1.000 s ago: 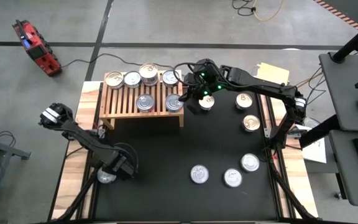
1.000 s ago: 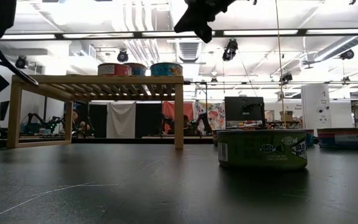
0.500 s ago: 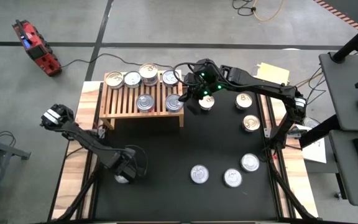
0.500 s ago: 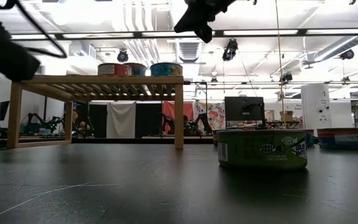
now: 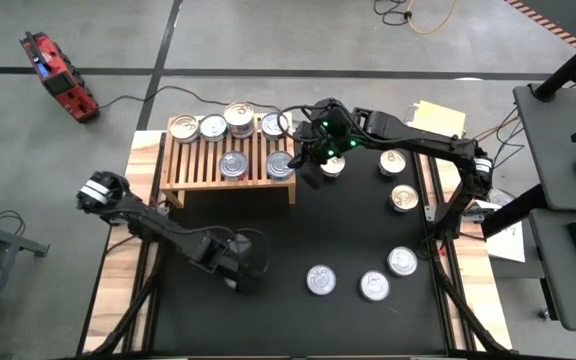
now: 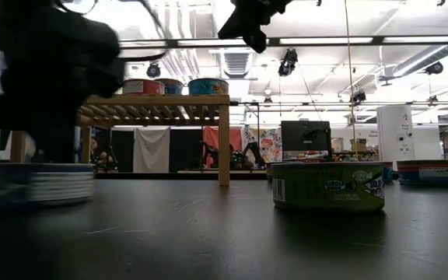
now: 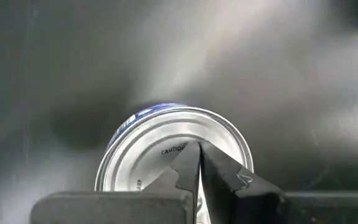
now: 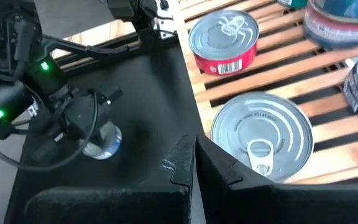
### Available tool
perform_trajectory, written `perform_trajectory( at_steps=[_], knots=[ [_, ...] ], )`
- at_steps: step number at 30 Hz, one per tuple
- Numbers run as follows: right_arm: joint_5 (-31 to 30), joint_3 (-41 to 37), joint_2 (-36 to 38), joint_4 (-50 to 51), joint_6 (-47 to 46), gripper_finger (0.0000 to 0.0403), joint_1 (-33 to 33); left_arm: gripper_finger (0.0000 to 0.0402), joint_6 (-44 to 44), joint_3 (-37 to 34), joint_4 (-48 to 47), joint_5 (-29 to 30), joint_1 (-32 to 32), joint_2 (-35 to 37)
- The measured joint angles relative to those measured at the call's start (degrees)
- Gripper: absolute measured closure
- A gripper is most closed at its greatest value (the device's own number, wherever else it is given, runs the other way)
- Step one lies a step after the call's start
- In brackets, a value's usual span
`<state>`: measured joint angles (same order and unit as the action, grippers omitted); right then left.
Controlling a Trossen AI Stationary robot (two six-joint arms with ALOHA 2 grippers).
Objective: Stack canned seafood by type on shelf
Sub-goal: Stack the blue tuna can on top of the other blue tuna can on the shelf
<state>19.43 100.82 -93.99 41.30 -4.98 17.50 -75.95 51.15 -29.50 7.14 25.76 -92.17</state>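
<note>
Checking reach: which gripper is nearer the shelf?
Right. The right gripper hovers shut beside the shelf; the left gripper, shut, is out over the black mat beside a blue-labelled can.

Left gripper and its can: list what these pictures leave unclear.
- High view: the left gripper covers the can under it; only a pale sliver shows there.
- Left wrist view: the shut fingers overlap the can; touching or just above, cannot tell. Label mostly hidden.
- Low view: that can and the arm above it are blurred; its print is unreadable.
</note>
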Motion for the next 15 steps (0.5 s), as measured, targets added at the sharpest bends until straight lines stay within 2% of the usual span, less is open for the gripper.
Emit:
perform_trajectory(
  at_steps=[8,15],
  knots=[
    [0.0,0.0,2.8,7.0,-0.1,0.0394,-4.1,0.0401,22.3,4.6,0.0,1.9,-4.0,0.8],
    [0.1,-2.5,5.3,7.4,-1.8,0.0394,-11.5,0.0401,32.2,6.4,-0.7,0.4,-4.5,4.9]
  ],
)
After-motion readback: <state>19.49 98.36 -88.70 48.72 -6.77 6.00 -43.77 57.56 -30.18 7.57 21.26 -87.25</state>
